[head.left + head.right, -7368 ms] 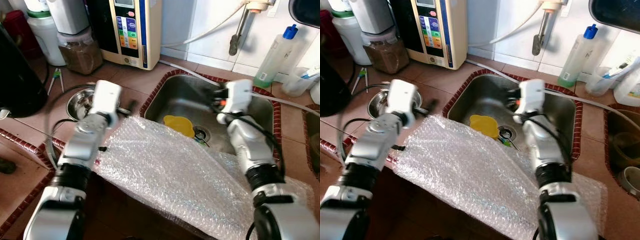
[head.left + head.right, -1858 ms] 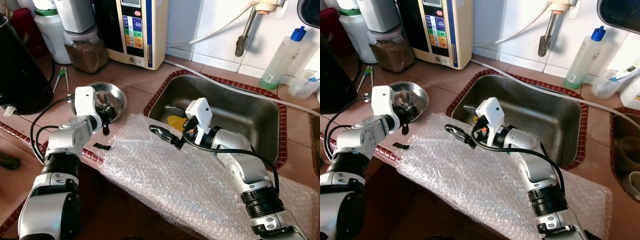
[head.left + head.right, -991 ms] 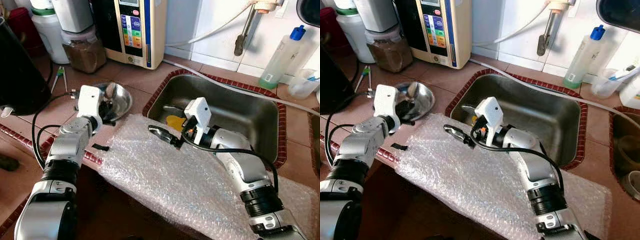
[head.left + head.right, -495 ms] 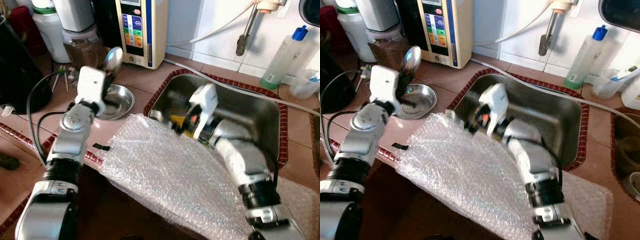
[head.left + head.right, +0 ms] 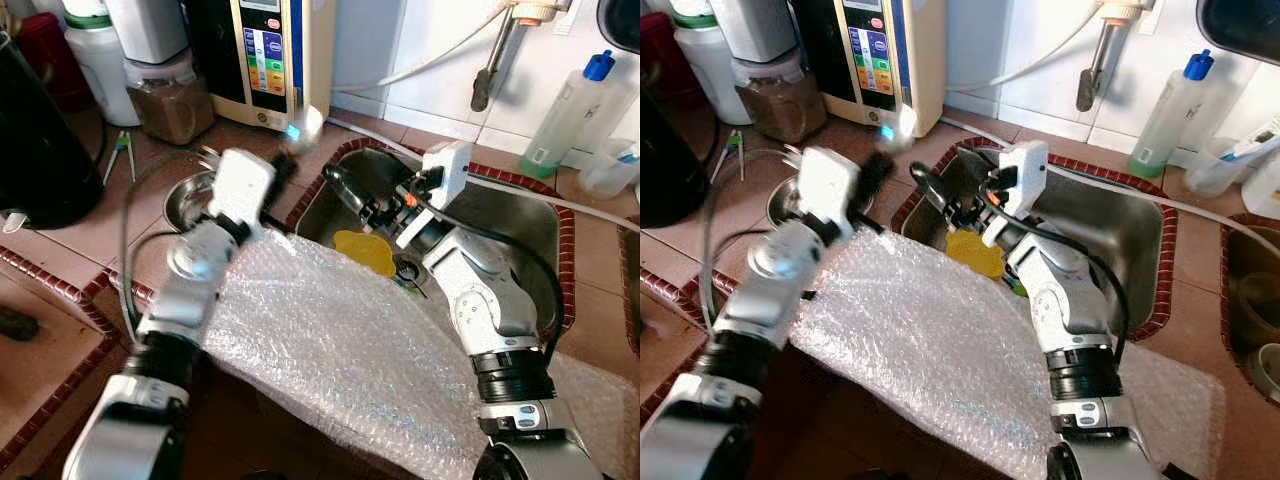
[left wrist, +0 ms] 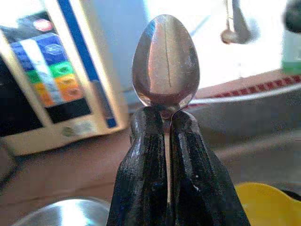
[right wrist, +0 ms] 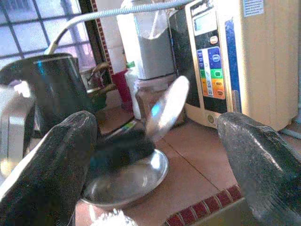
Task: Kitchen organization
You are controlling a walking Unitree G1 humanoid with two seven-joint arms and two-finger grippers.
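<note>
A red tiled counter [image 5: 70,330] with a steel sink [image 5: 520,225] set in it was seen, and a large sheet of bubble wrap [image 5: 340,350] was laid over the front edge of the counter and part of the sink. At the back, a cream water appliance [image 5: 275,60] with coloured buttons was standing beside a jar of brown powder [image 5: 170,95]. The writing on its panel was too small to be read. A clear bottle with a blue cap [image 5: 565,110] was standing near the wall tap [image 5: 495,50]; its label could not be read either.

A yellow item [image 5: 365,250] was lying in the sink near the drain, and a small steel bowl [image 5: 190,200] was standing on the counter left of the sink.

A metal spoon [image 6: 165,63] was held by the left gripper [image 6: 164,141], whose two black fingers were pressed together on the handle, with the spoon bowl pointing up. The spoon was raised in the air above the left corner of the sink, between the steel bowl and the right gripper [image 5: 945,195]. The right gripper was spread wide and was holding nothing; it was turned toward the spoon.

The step in hand was judged to be a transfer of the spoon, either into the right gripper or into the sink. For a handover, the spoon handle would have to be brought between the open right fingers before the left grip is loosened.
</note>
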